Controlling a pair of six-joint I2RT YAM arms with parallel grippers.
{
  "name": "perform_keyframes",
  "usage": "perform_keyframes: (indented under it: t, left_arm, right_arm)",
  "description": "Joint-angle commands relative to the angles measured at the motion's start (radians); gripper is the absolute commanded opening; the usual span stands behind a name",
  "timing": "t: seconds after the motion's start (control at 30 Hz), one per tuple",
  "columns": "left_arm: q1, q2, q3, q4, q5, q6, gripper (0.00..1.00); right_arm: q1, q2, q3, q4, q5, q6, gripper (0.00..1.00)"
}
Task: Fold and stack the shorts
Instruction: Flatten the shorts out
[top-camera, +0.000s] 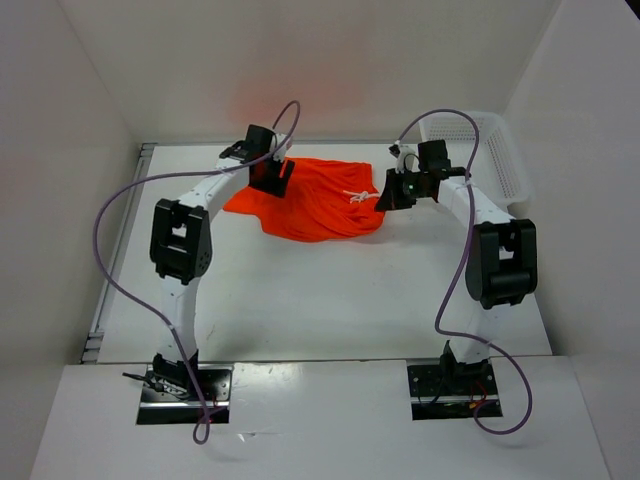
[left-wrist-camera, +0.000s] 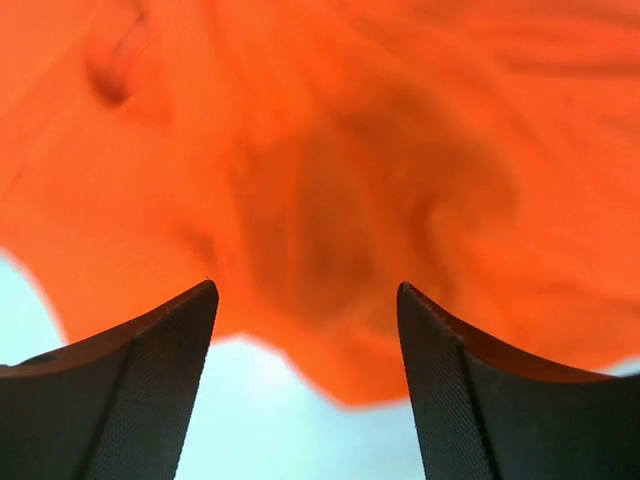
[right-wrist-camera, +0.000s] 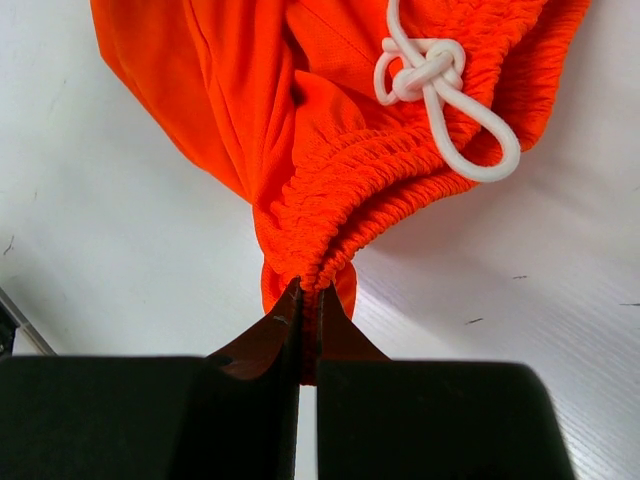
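The bright orange shorts lie crumpled at the far middle of the white table, white drawstring on their right part. My right gripper is shut on the elastic waistband at the shorts' right edge; the knotted drawstring lies just beyond the pinch. My left gripper hovers over the shorts' left part, open. In the left wrist view the orange fabric fills the frame close beyond the fingertips, with its edge and some bare table between them.
A white mesh basket stands at the far right beside the right arm. White walls close in the table on the left, back and right. Purple cables loop from both arms.
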Motion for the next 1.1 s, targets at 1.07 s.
perform_keyframes:
  t: [1.07]
  left_arm:
    - [0.050,-0.102,-0.398,0.227,-0.039,0.003,0.47]
  right_arm:
    - [-0.004,-0.009,0.034,0.016,-0.004,-0.042,0.00]
